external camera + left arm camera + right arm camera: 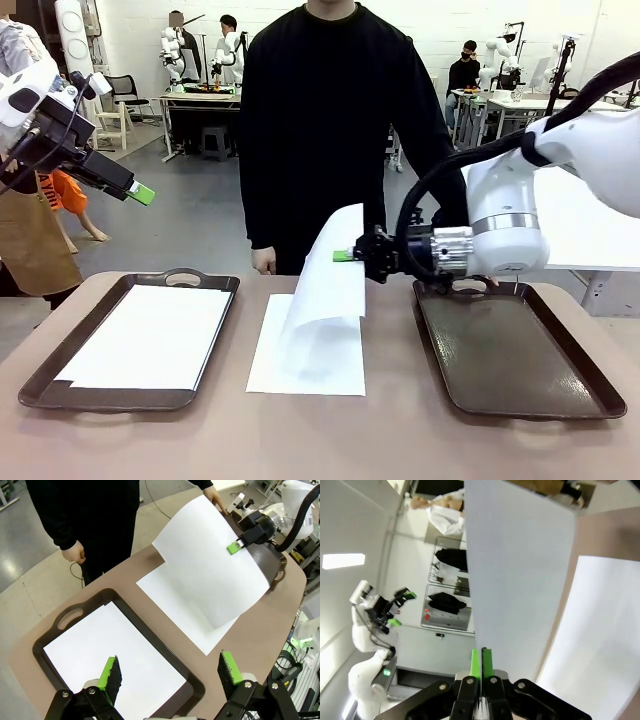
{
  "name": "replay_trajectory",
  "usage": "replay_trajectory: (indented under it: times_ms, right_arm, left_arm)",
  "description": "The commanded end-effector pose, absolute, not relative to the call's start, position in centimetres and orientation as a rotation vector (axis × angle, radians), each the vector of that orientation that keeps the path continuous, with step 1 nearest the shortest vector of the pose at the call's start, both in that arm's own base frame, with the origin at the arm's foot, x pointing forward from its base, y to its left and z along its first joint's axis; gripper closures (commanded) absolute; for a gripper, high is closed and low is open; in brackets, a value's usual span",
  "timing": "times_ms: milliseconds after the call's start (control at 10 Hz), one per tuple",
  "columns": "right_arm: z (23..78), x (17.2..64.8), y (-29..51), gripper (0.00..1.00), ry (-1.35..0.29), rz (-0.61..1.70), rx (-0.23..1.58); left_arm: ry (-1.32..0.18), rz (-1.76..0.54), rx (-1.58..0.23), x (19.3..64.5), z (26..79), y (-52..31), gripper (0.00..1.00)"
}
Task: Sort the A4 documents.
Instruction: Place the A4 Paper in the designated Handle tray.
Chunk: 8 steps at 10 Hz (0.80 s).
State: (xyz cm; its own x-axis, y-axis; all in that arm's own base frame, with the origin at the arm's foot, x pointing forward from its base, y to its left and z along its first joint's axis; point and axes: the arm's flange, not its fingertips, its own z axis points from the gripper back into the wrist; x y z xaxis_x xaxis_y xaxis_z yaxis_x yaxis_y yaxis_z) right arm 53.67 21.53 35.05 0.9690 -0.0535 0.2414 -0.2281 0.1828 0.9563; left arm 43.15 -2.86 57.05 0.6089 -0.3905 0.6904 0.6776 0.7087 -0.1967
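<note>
R gripper (346,256) has A4 sheet (335,290) edge clamped btwn its jaws

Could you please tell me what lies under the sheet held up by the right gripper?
Another white sheet lies flat on the table beneath it, partly covered by the raised sheet. Whether more sheets are stacked under that one cannot be seen.

A4 document (520,570) in right tool (481,652)
</note>
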Motion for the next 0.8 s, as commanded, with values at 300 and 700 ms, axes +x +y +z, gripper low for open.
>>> replay_trajectory:
  times_ms: [300, 700]
  right_arm:
    - [36.4, 50.8, 8.1, 0.99, -0.244, 0.149, 1.293]
    - [34.5, 52.5, 1.9, 0.99, -0.174, 0.135, 1.186]
  left_arm:
    - [-0.671, -0.655, -0.475, 43.2, 57.0, -2.7, 0.00]
    - [-0.671, -0.655, -0.475, 43.2, 57.0, -2.7, 0.00]
